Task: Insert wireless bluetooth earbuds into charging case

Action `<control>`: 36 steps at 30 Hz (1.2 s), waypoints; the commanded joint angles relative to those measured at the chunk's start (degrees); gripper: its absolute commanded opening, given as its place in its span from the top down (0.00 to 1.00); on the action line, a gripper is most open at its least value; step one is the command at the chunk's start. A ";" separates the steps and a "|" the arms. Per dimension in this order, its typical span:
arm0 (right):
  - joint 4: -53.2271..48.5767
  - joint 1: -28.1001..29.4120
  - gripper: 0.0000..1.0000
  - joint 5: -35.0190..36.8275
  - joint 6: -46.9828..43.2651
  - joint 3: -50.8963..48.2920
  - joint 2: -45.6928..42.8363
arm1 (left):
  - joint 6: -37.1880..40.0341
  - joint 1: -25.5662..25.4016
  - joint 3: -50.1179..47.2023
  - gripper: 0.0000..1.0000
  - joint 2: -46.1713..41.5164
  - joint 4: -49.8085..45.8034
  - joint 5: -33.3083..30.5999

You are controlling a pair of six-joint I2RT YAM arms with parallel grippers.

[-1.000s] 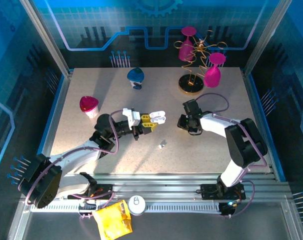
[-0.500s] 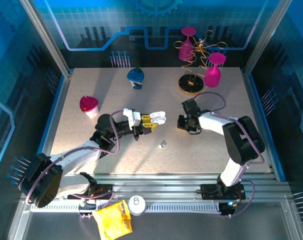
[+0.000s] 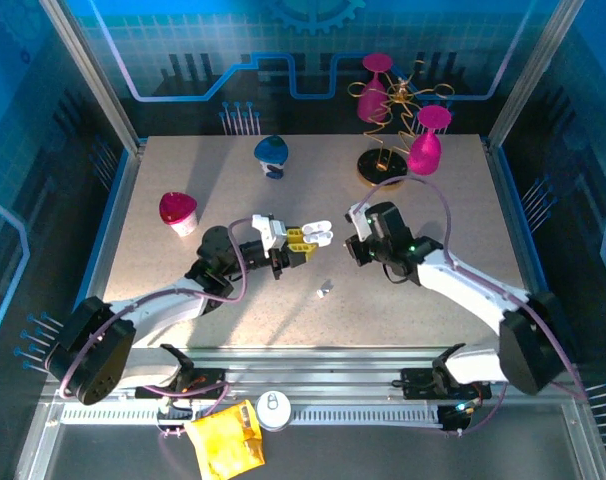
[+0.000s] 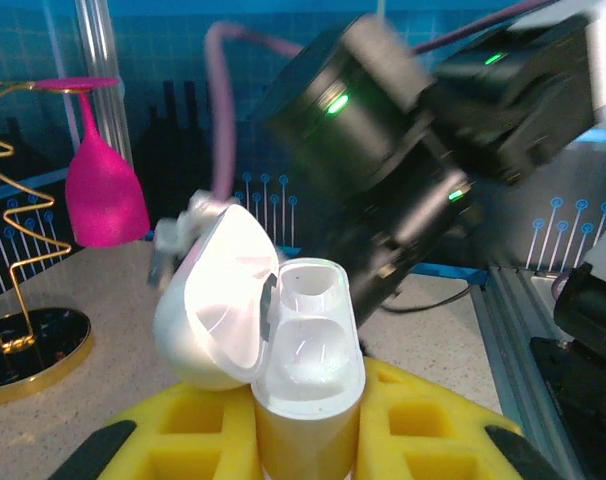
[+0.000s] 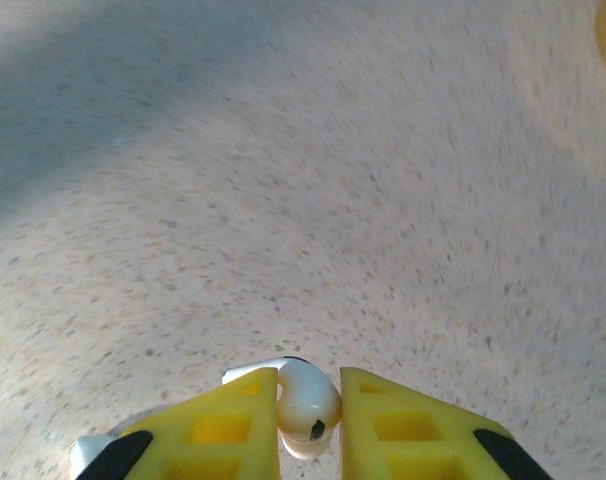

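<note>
Between right jaws, earbud (image 5: 305, 405), seemingly pinched

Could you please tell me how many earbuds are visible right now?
2. One earbud is pinched in the right gripper; another earbud lies on the table near the open charging case.

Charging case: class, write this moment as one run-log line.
left claw: shut on charging case, lid open | right claw: shut on earbud | loose earbud: on table

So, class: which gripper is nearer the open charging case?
Left. The left gripper is clamped on the charging case; the right gripper, pinching an earbud, hovers just right of it, apart.
</note>
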 commanded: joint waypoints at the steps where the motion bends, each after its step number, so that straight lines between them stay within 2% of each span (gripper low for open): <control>1: 0.70 3.62 0.83 4.00 -12.08 -0.76 -5.44 | -0.94 0.62 0.67 0.81 0.97 0.41 -1.52; 8: -0.09 9.95 0.84 7.85 -18.68 2.06 -13.47 | 0.23 0.78 1.90 0.81 0.71 -5.33 -3.29; 18: -0.72 17.07 0.85 9.49 -23.38 6.46 -17.26 | -0.51 0.93 3.32 0.81 1.83 -7.02 -4.07; 25: -0.10 19.86 0.86 11.15 -25.70 8.34 -16.37 | -0.28 0.83 3.84 0.81 1.25 -9.09 -2.01; 36: -0.10 22.88 0.87 17.16 -31.25 12.69 -8.04 | 0.41 0.78 3.44 0.81 -0.77 -11.35 -1.04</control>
